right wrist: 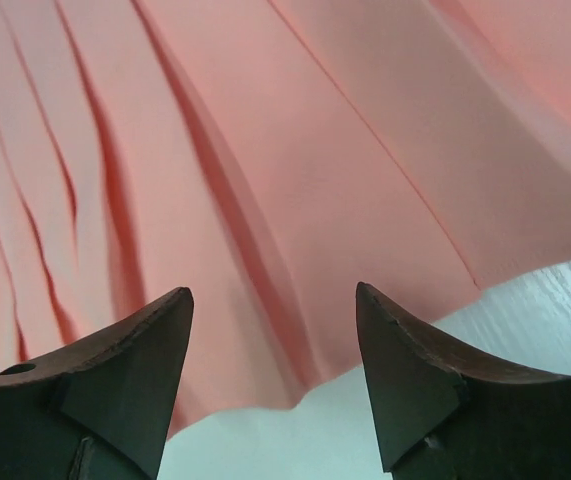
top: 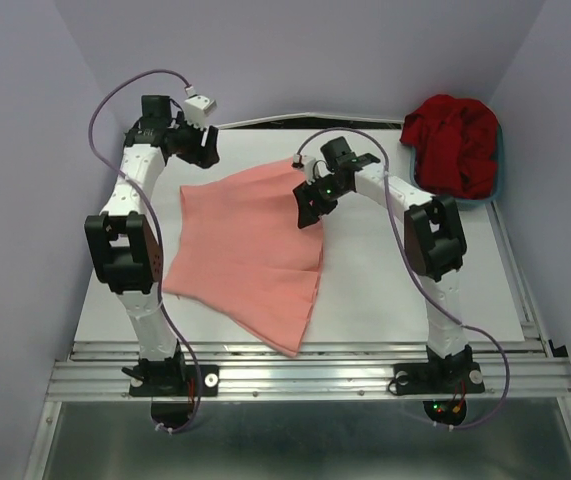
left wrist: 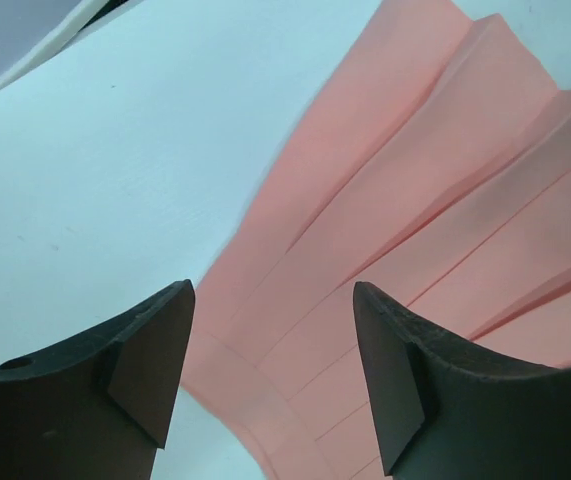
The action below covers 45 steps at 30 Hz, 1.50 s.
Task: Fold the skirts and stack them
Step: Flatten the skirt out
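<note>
The salmon-pink pleated skirt [top: 250, 245] lies spread flat on the white table top. My left gripper [top: 205, 152] is open and empty, high above the table near the skirt's far left corner; in the left wrist view the waistband [left wrist: 265, 400] shows between my fingers. My right gripper [top: 310, 205] is open and empty over the skirt's right edge; in the right wrist view that edge [right wrist: 365, 350] lies between my fingers [right wrist: 135, 370]. The deep red skirt [top: 455, 140] sits crumpled in the teal basin [top: 492, 196] at the far right.
The white table top [top: 385, 290] ends at a metal rail along the near edge. Lilac walls close in on the left, right and back. The basin stands in the back right corner.
</note>
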Available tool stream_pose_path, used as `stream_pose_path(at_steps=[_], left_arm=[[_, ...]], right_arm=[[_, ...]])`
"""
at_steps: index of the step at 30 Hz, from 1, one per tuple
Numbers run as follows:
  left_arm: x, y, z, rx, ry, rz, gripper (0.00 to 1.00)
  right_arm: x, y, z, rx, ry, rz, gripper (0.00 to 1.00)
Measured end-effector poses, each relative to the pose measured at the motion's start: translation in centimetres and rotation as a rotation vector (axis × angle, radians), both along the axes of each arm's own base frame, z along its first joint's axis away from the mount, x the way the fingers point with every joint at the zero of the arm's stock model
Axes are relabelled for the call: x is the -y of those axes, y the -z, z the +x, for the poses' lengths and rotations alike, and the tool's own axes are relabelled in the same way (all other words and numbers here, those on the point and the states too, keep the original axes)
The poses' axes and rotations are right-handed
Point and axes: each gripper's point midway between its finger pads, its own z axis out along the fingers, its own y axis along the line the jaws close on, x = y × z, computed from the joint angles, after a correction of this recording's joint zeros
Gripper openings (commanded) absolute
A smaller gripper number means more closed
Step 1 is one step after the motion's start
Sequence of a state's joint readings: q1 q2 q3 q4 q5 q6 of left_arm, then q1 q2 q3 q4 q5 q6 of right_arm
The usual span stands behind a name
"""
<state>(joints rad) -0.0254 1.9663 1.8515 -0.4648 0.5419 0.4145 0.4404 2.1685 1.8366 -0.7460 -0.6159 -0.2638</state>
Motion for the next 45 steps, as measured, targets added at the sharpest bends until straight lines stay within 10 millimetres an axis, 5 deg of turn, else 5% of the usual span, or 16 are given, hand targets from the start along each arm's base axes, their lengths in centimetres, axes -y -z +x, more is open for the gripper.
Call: stream_pose_path(at_steps=[3,8,12,15,20,24,31,35,37,40,43,45], left_arm=[[-1.1,1.6,-1.3,-0.032,0.01,0.032,0.67],[-1.2,8.9,-5.5,-0.195,0.059,0.095,0.56],[-1.7,15.4,-11.6,-0.368,0.114,0.153,0.48],[-1.9,18.0,-15.7,-0.425,0.187,0.209,0.43],[0.8,18.7,-20.3,-0.371,0.37,0.341,0.42],[4.2,18.6,-22.2,-0.34,0.506,0.365,0.42],[5.4,18.4,-23.0,-0.343,0.571,0.338,0.43],[6.2,17.6,-23.8,-0.362,0.614,0.288,0.57],[6.8,16.8,-23.8,-0.358,0.626,0.255,0.61],[7.9,14.4,-22.5,-0.328,0.614,0.196,0.68],[8.7,10.2,-19.2,-0.229,0.579,0.138,0.74],[8.3,6.2,-15.6,-0.132,0.529,0.1,0.74]], right_arm=[[-0.5,2.6,0.0,-0.022,0.01,-0.05,0.71],[-0.4,5.5,-0.8,-0.01,0.003,-0.123,0.69],[0.2,6.2,0.1,0.054,0.004,-0.171,0.68],[0.6,6.2,0.6,0.074,0.007,-0.179,0.68],[2.5,6.1,1.4,0.077,-0.011,-0.168,0.66],[4.3,6.0,-0.5,0.04,-0.072,-0.16,0.61],[7.2,6.3,-8.6,-0.112,-0.194,-0.18,0.54],[8.7,6.5,-14.9,-0.284,-0.252,-0.176,0.58],[9.0,6.2,-16.0,-0.325,-0.259,-0.187,0.63],[8.7,4.9,-15.0,-0.292,-0.264,-0.208,0.75],[7.4,1.9,-10.8,-0.16,-0.244,-0.199,0.8],[5.8,-1.8,-5.5,0.007,-0.208,-0.16,0.82]])
